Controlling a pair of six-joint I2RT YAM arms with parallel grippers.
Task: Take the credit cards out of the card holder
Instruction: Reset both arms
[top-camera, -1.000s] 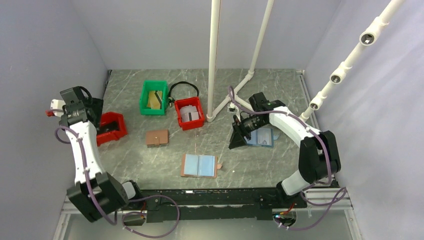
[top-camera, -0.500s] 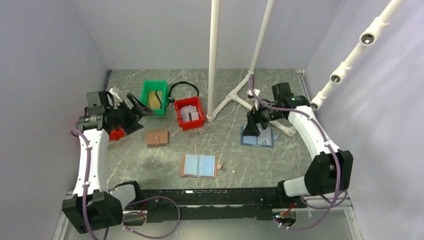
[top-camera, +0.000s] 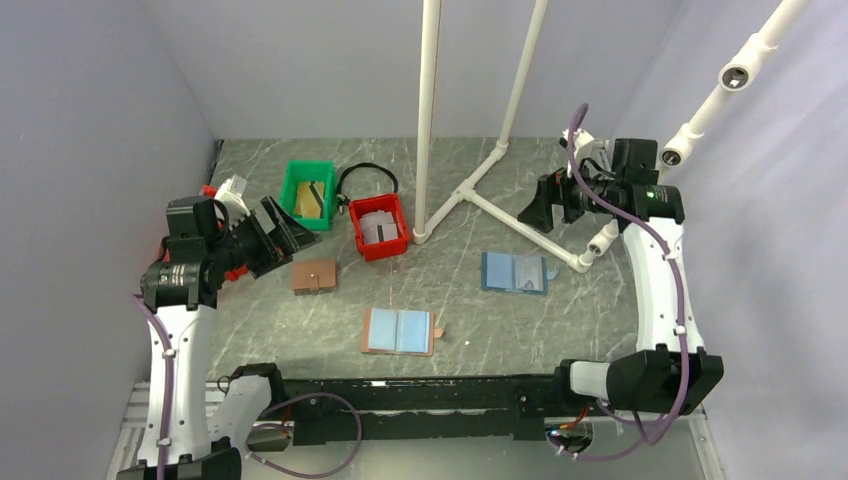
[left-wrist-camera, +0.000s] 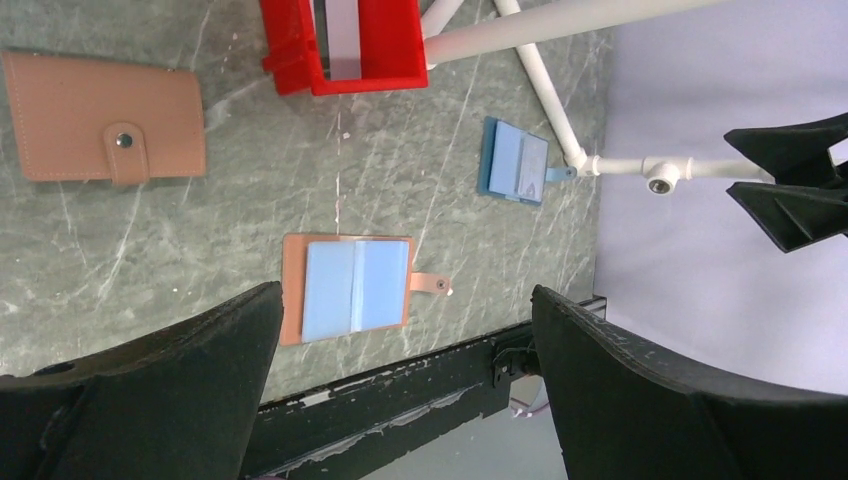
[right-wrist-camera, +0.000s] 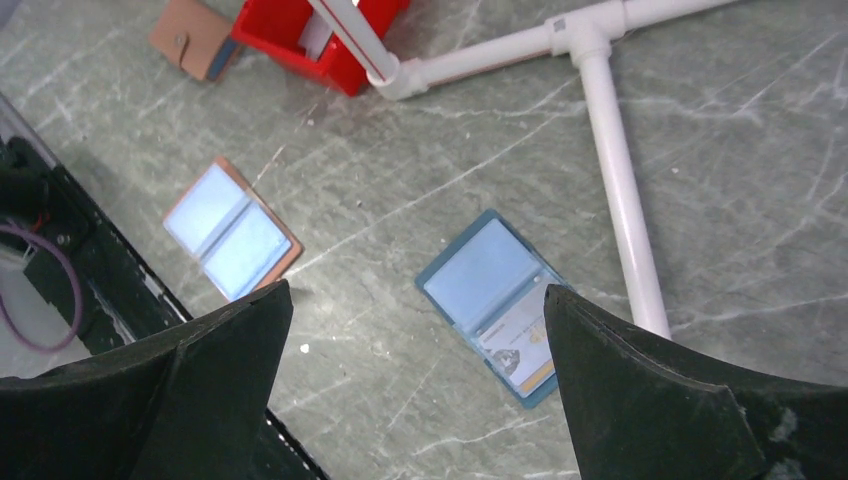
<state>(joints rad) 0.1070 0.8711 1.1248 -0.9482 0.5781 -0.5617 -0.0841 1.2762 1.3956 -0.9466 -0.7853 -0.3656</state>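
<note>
Left tool (top-camera: 280, 228): jaws wide apart, raised over the counter (top-camera: 470, 320).
Green bin (top-camera: 305, 224).
Closed brown snap wallet (top-camera: 314, 276), flat.
Red bin (top-camera: 386, 250), holding pale grey-white credit cards (top-camera: 378, 228).
Card holder (top-camera: 399, 331): lying open near the counter's front edge, blue inside facing up, tab to the right.
All-blue bifold (top-camera: 515, 272), open.
Right tool (top-camera: 537, 208): jaws wide apart, raised.

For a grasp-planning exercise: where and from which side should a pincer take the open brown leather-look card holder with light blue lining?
Probably its small snap tab, from above on the right-arm side: the brown leather-look card holder lies flat and open on the table, and only that tab juts past its edge.
</note>
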